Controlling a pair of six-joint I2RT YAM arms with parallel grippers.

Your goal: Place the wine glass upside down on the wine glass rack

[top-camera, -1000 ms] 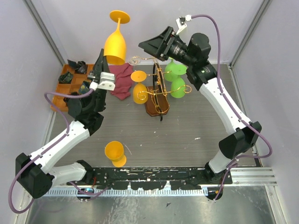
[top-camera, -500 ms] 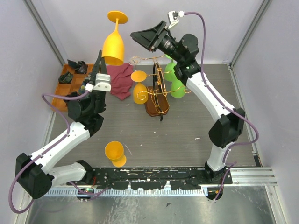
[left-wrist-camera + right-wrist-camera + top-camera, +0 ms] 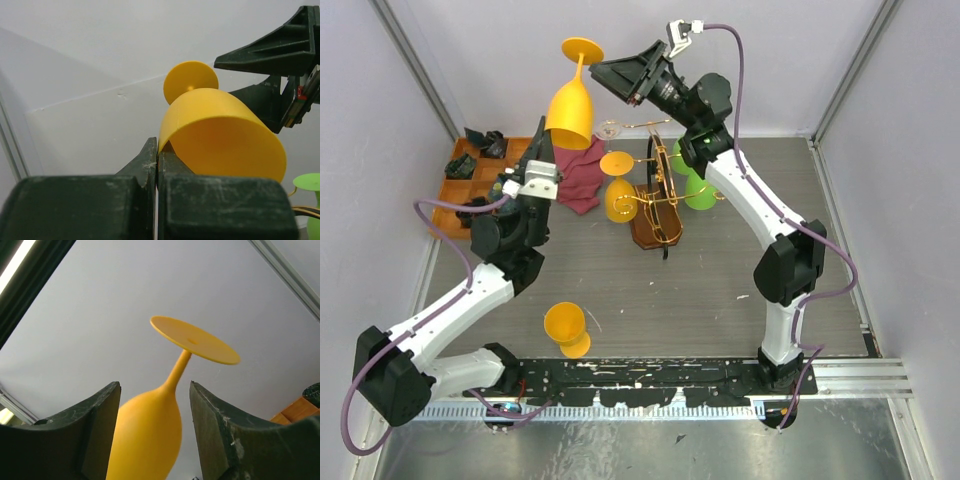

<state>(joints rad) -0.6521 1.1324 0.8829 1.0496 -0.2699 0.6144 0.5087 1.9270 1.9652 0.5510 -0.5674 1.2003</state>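
Wine glass [image 3: 570,100] hanging upside down in air, foot uppermost, above far-left part of table [image 3: 720,290]. Hovering over maroon cloth [image 3: 582,172], left of wine glass rack [image 3: 658,195] and apart from it. Left gripper [image 3: 157,150] pinching glass rim, jaws clamped on thin wall. Right gripper [image 3: 154,386] hovering at glass from right, jaws standing apart, fingertips still just short of stem. Rack sitting near far edge, carrying second yellow glass [image 3: 618,198] and green glasses [image 3: 698,172].
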